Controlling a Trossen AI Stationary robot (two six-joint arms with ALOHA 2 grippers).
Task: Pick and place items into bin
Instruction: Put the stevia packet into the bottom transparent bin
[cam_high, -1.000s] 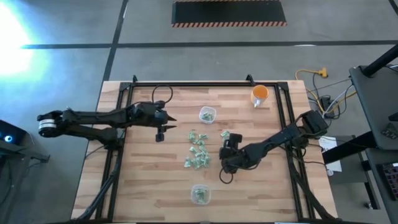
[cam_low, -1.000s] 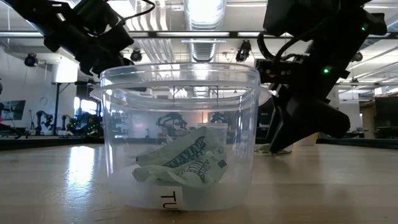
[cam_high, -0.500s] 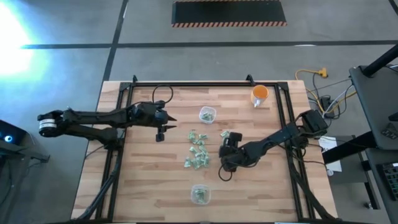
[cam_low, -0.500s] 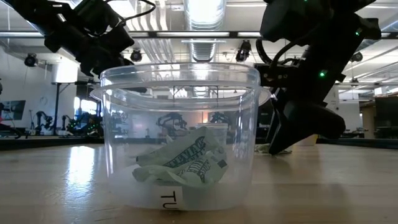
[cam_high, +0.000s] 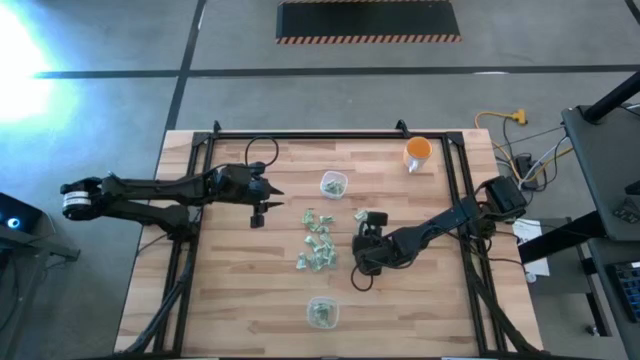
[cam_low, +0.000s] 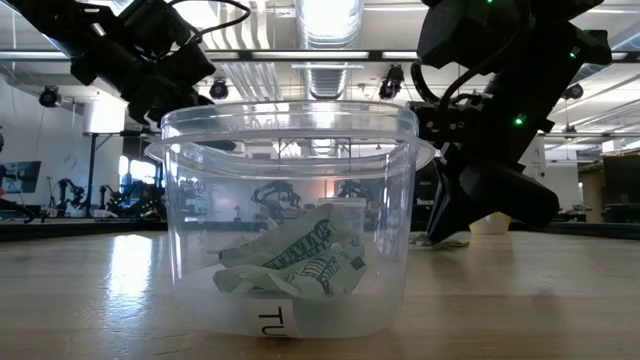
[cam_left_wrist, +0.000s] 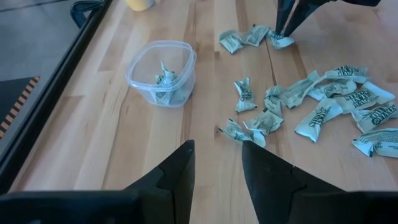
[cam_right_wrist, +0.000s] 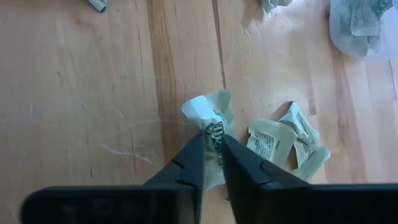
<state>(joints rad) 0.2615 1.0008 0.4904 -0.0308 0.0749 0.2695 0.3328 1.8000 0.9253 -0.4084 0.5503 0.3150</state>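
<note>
Wooden table (cam_high: 230, 290) – largest, fills high view. Right gripper (cam_right_wrist: 210, 144) low at table centre, fingers pinched on one green-and-white wrapped piece (cam_right_wrist: 211, 121); piece's lower half hidden between fingers. Left gripper (cam_left_wrist: 216, 163) hovers left of centre, fingers slightly parted, holding nothing. Near clear bin (cam_low: 290, 215) fills low view, blocking most of table behind; crumpled pieces inside. Far clear bin (cam_high: 333, 184) holds few pieces. Loose wrapped pieces (cam_high: 318, 240) scattered between bins – exact count unclear. Orange cup (cam_high: 417, 152) at far edge.
</note>
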